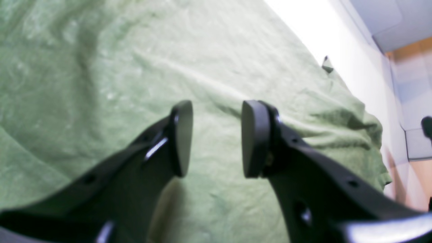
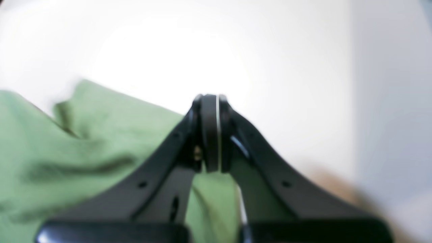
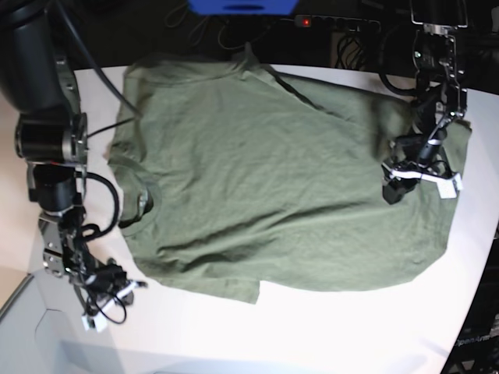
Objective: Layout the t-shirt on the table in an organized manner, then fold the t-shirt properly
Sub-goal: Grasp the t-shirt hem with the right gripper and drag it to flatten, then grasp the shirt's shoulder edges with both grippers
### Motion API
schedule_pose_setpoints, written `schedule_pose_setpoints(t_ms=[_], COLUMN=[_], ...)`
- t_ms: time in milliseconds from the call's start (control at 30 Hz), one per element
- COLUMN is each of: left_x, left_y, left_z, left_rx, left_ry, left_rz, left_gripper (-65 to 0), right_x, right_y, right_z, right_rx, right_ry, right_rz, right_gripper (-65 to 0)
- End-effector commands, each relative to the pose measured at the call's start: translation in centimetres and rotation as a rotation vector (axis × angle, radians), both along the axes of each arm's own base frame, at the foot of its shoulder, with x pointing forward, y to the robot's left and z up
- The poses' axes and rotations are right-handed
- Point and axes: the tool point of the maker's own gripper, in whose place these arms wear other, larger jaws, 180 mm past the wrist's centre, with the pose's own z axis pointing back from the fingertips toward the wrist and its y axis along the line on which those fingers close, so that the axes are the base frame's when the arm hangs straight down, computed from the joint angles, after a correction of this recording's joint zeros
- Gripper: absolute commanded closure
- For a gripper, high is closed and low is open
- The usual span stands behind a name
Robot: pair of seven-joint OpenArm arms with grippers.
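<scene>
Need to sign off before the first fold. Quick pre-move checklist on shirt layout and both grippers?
1. t-shirt spread out on the table: ok, mostly flat, wrinkles remain.
2. Sleeve at the near edge laid out: ok, it looks spread out.
3. Hem inside the table edge: cannot tell, the hem corner in the left wrist view seems to droop at the edge.
4. left gripper empty: ok, jaws apart above the fabric, nothing between them.
5. right gripper free of cloth: ok, jaws closed, no fabric pinched.

Closed right gripper beside t-shirt
</scene>
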Motion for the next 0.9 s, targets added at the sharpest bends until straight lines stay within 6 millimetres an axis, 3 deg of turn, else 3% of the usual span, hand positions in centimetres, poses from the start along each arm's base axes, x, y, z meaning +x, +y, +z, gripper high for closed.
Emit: schedule_pose_setpoints(t_ms=[0, 200, 300, 467, 567, 667, 733, 867], left_x=[0.8, 0.1, -0.2, -0.7, -0.7, -0.8, -0.9, -1.6], left_y=[0.4, 0.6, 0.7, 2.7, 3.5, 4.5, 5.3, 7.6], left_z=[1.6, 1.0, 0.8, 1.2, 1.5, 2.4, 3.6, 4.1], left_rx=[0.011, 0.014, 0.017, 0.025, 0.031, 0.034, 0.028, 0.032], left_ry=[-0.051, -0.032, -0.026, -0.032, -0.039, -0.043, -0.044, -0.024], left_rz=[0.0, 0.0, 0.003, 0.055, 0.075, 0.088, 0.093, 0.138], left_gripper=[-23.8, -23.8, -24.2, -24.3, -27.2, -34.1, -35.2, -35.2], right_x=[0.5, -4.2, -6.4, -10.0, -12.2, -14.2, -16.4, -20.2], right_y=[-0.7, -2.9, -3.4, -2.9, -2.7, -2.1, -1.2, 2.0], right_z=[1.1, -3.9, -4.6, -3.5, -1.7, 0.8, 1.4, 0.4], right_rx=[-0.001, -0.063, -0.119, -0.207, -0.211, -0.219, -0.222, -0.194], right_ry=[-0.02, 0.151, 0.163, 0.101, 0.035, -0.034, -0.038, 0.001], right_rz=[-0.007, -0.001, 0.03, 0.092, 0.078, 0.062, 0.065, 0.102], right_gripper=[0.0, 0.0, -2.7, -17.6, -24.0, -26.2, -26.3, -26.3])
